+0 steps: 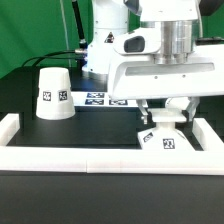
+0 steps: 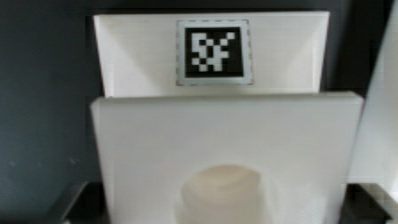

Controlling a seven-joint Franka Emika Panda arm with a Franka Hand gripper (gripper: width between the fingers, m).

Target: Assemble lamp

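Observation:
The small white square base (image 1: pixel 160 138) stands on the black table by the front rail, at the exterior view's right, with tags on its sides. My gripper (image 1: pixel 167 112) is straight above it, jaws wide apart, one finger at each side of the bulb and shut on it. In the wrist view the base (image 2: pixel 214 110) fills the frame with a tag on it. The rounded bulb lies between the dark fingertips (image 2: pixel 71 206). The tapered shade (image 1: pixel 52 93) stands alone, mouth down, at the exterior view's left. The bulb is held just above the base.
White border rails run along the front (image 1: pixel 100 160) and up both sides (image 1: pixel 8 128). The marker board (image 1: pixel 100 98) lies flat behind the shade, in front of the arm's base. Cables hang at the back left.

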